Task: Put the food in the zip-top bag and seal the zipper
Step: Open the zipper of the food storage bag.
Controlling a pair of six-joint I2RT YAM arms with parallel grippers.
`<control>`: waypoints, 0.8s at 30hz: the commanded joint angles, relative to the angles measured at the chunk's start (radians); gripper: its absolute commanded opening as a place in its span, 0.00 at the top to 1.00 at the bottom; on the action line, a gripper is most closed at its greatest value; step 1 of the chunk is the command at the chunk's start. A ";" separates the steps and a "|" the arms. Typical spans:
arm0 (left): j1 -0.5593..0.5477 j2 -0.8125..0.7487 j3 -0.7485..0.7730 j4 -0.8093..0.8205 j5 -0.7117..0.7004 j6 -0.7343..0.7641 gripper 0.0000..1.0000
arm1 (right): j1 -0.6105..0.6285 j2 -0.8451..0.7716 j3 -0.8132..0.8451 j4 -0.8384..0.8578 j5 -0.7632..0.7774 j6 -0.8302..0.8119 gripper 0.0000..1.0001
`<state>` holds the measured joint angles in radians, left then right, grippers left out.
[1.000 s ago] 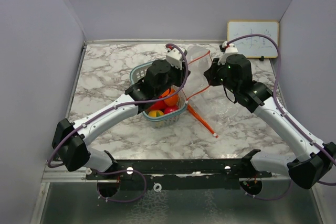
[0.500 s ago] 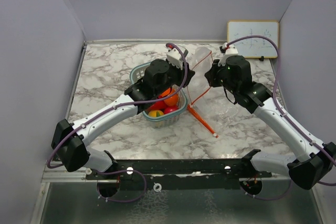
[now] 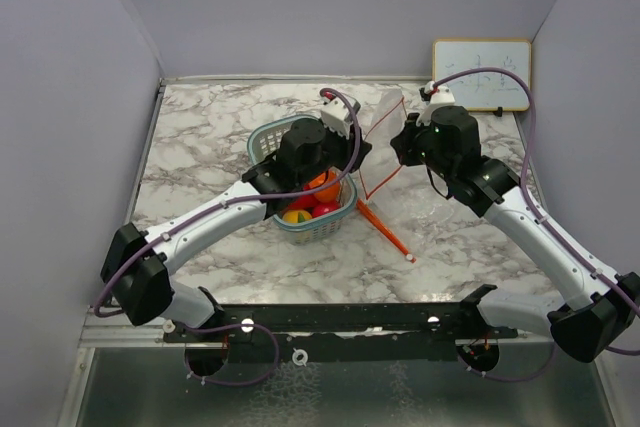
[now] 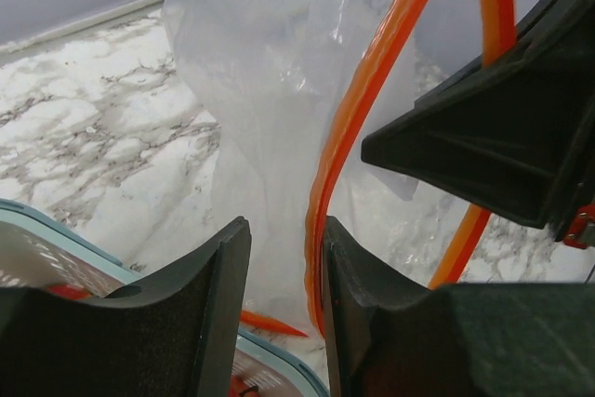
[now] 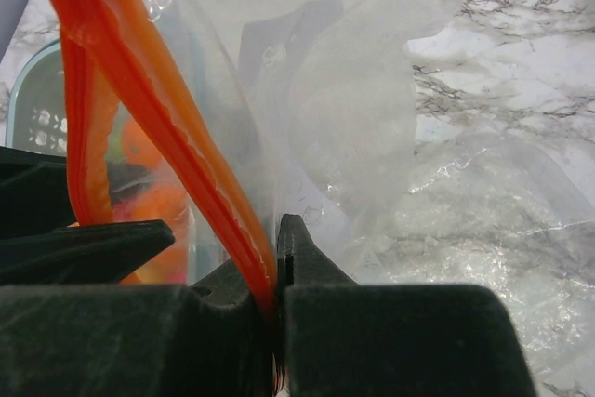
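a pale teal lattice basket (image 3: 318, 228) sits on the marbled surface (image 3: 200, 147); a small whiteboard (image 3: 481, 74) stands at its far right corner.

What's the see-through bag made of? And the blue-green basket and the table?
The bag looks like thin, clear plastic film: it crinkles, shines, and the table shows through. Its zipper seems thicker orange plastic. The basket looks like hard, pale teal plastic with lattice holes. The table has a marble pattern, white with grey veins; real stone or print, I cannot tell.

Robot lab test cell: plain lilac panels (image 3: 70, 147) enclose marble-print tabletop (image 3: 200, 137); black mounting rail (image 3: 340, 318) at bottom; small whiteboard (image 3: 481, 74) upper right.
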<state>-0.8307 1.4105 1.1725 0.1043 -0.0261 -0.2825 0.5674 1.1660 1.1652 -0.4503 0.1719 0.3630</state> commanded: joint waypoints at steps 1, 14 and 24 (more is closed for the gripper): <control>0.002 0.042 -0.031 0.029 0.001 -0.014 0.62 | -0.005 -0.018 0.026 0.005 0.020 0.011 0.99; 0.002 0.035 0.030 -0.062 -0.137 0.026 1.00 | -0.005 -0.025 0.017 -0.066 0.197 0.023 0.99; 0.005 -0.134 -0.021 -0.143 -0.273 0.080 1.00 | -0.006 -0.073 -0.008 -0.084 0.436 0.012 0.96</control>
<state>-0.8330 1.3308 1.1667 -0.0189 -0.2066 -0.2325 0.5697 1.1465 1.1648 -0.5495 0.5018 0.3878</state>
